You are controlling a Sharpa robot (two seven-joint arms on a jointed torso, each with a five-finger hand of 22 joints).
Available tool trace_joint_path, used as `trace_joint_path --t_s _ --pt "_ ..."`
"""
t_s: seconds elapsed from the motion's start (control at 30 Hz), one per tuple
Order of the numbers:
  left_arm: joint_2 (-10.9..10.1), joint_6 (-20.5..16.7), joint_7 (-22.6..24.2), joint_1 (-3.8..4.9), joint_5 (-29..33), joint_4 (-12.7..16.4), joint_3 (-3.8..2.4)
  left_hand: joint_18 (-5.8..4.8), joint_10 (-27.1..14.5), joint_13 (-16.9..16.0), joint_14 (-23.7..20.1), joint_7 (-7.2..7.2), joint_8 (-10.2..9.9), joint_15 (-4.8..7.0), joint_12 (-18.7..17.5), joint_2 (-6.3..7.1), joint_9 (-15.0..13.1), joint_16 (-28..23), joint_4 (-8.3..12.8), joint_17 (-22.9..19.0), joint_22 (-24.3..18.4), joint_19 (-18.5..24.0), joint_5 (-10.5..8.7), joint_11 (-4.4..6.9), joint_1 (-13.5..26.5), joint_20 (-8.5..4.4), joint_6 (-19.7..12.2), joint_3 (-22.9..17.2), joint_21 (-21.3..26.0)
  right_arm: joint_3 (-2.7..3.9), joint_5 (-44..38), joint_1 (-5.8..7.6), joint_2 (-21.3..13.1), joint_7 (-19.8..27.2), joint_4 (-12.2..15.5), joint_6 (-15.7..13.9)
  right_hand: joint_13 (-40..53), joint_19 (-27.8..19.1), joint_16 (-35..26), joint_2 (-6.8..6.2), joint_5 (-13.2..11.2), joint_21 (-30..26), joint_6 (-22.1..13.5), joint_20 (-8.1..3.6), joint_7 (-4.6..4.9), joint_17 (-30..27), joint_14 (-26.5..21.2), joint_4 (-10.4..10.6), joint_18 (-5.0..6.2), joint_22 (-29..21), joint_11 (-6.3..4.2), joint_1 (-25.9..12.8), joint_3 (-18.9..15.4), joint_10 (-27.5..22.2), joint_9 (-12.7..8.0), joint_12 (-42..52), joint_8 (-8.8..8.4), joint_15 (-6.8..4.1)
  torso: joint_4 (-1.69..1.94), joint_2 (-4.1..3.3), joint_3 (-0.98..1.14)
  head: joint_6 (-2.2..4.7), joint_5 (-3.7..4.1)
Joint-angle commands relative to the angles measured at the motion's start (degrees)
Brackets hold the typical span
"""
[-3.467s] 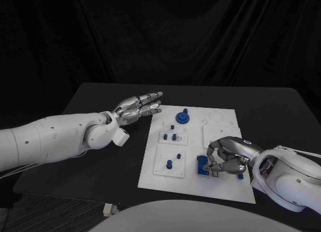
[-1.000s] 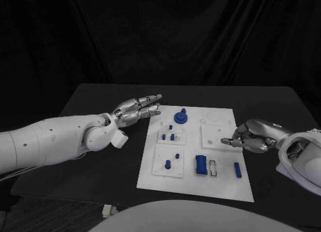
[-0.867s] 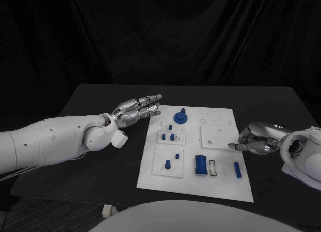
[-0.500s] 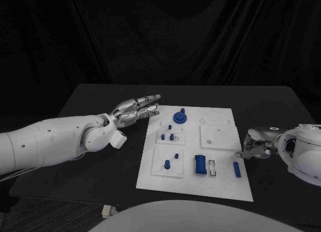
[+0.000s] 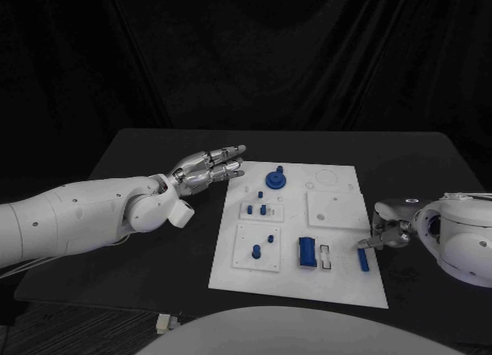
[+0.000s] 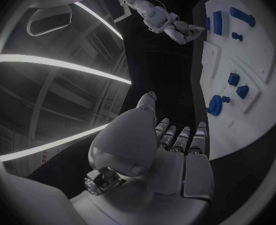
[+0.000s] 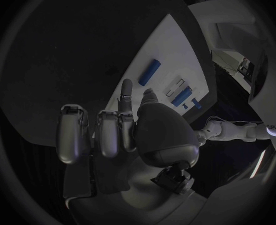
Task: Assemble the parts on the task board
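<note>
The white task board [image 5: 299, 285] lies mid-table with blue parts on it: a round knob [image 5: 277, 178] near its far edge, small pegs [image 5: 260, 209] in a plate, a block [image 5: 308, 251] and a short bar [image 5: 363, 258] near the right edge. My right hand [image 5: 387, 233] hovers just off that right edge beside the bar, fingers curled in, holding nothing. In the right wrist view the bar [image 7: 152, 71] and block [image 7: 182, 96] lie on the board [image 7: 178, 50] beyond the fingers [image 7: 126, 92]. My left hand [image 5: 209, 168] floats flat and open left of the board's far corner.
Black table [image 5: 160, 251] surrounds the board, with bare room on the left and along the far side. A small white plate with two pegs [image 5: 263, 245] sits on the board's near left. In the left wrist view the flat left hand [image 6: 169, 145] faces the board [image 6: 263, 100].
My right hand has drawn back from the block and slot area, off the board to its right edge. The block and bar stay lying on the board. The left arm has not moved.
</note>
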State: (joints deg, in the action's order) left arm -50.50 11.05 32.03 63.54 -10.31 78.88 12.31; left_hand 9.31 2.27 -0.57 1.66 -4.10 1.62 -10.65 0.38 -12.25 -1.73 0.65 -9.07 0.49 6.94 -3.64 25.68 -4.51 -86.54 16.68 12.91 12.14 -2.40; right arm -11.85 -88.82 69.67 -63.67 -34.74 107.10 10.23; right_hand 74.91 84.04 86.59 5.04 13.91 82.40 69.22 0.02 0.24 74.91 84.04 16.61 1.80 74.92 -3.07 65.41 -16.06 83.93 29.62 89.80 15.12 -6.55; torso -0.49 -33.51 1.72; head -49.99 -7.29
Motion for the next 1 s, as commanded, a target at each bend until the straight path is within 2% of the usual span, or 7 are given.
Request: trace_joint_path --t_s 0.03,0.37,0.47,0.57,0.87,1.0 --pt "0.10 0.64 0.65 -0.07 0.38 0.05 -0.06 0.51 0.20 -0.10 -0.14 -0.07 0.28 -0.35 0.29 -0.70 -0.07 0.37 0.28 0.05 -0.06 -0.40 0.40 -0.37 -0.01 -0.02 0.36 -0.03 -0.33 0.00 0.97 -0.48 0.22 -1.64 -0.05 -0.20 15.09 2.31 -0.47 -0.09 -0.58 -0.27 0.68 0.00 0.06 5.31 4.24 -0.06 0.04 12.60 -0.23 -0.74 0.55 6.07 -0.05 0.20 -0.31 0.12 -0.06 0.00 0.00 -0.01 -0.14" --pt "0.11 0.65 0.51 -0.08 0.38 -0.07 -0.06 0.50 0.52 -0.17 -0.13 -0.04 0.28 -0.34 0.38 -0.74 -0.07 0.38 0.36 0.06 -0.06 -0.41 0.43 -0.53 0.01 -0.03 0.41 -0.03 -0.34 -0.01 2.08 -1.39 0.60 -1.74 0.12 -2.11 15.09 2.24 -0.93 -0.10 -2.47 -0.55 0.54 0.16 0.24 4.18 4.10 -0.20 0.11 12.51 -0.09 -1.96 1.44 6.07 -0.19 0.20 -1.31 0.23 -0.06 -0.09 0.05 -0.01 -0.05" --pt "0.14 0.68 0.50 -0.08 0.38 -0.10 -0.06 0.49 0.60 -0.19 -0.12 -0.01 0.28 -0.34 0.41 -0.74 -0.07 0.38 0.38 0.06 -0.06 -0.41 0.44 -0.60 0.02 -0.03 0.41 -0.02 -0.35 -0.01 2.15 -1.78 0.91 -1.84 -0.16 -1.96 15.09 2.02 -1.45 -0.52 -0.49 -1.13 -0.75 0.37 0.76 3.00 3.91 -0.80 0.22 12.34 0.31 -0.75 2.55 6.07 -1.05 0.20 -3.06 0.48 -0.09 -0.10 0.05 -0.01 -0.06" --pt "0.13 0.70 0.48 -0.08 0.38 -0.08 -0.06 0.49 0.70 -0.22 -0.12 0.00 0.27 -0.35 0.44 -0.75 -0.06 0.39 0.40 0.06 -0.08 -0.40 0.46 -0.65 0.02 -0.03 0.40 -0.02 -0.34 -0.01 2.22 -2.31 1.25 -1.90 -0.51 -1.83 15.09 1.85 -1.87 -1.08 2.48 -1.63 -1.84 0.54 1.27 2.05 3.78 -1.77 0.33 12.21 0.77 1.15 3.69 6.07 -2.29 0.20 -4.89 0.65 -0.09 -0.08 0.04 -0.01 -0.17" --pt "0.06 0.75 0.41 -0.09 0.38 -0.04 -0.06 0.48 1.02 -0.29 -0.10 0.08 0.27 -0.35 0.53 -0.76 -0.07 0.41 0.49 0.07 -0.07 -0.42 0.48 -0.89 0.05 -0.03 0.45 -0.01 -0.36 -0.01 2.75 -4.03 2.27 -1.97 -1.47 -2.47 15.09 1.57 -2.48 -1.59 4.52 -2.45 -2.85 0.61 1.69 0.67 3.55 -3.51 0.50 11.98 1.08 4.02 5.19 6.07 -3.61 0.20 -6.61 0.67 -0.09 -0.07 0.03 -0.01 -0.32" --pt "0.08 0.85 0.32 -0.10 0.38 -0.05 -0.06 0.47 1.22 -0.32 -0.09 0.12 0.27 -0.34 0.60 -0.78 -0.07 0.41 0.57 0.07 -0.13 -0.40 0.51 -1.13 0.08 -0.03 0.46 0.00 -0.35 -0.01 3.03 -4.39 2.49 -1.98 -1.78 -3.23 15.09 1.42 -2.78 -1.67 6.58 -2.94 -3.25 0.52 1.68 0.03 3.42 -4.88 0.61 11.85 1.04 6.16 6.32 6.07 -4.01 0.20 -7.20 0.52 -0.09 -0.08 0.04 -0.01 -0.38"
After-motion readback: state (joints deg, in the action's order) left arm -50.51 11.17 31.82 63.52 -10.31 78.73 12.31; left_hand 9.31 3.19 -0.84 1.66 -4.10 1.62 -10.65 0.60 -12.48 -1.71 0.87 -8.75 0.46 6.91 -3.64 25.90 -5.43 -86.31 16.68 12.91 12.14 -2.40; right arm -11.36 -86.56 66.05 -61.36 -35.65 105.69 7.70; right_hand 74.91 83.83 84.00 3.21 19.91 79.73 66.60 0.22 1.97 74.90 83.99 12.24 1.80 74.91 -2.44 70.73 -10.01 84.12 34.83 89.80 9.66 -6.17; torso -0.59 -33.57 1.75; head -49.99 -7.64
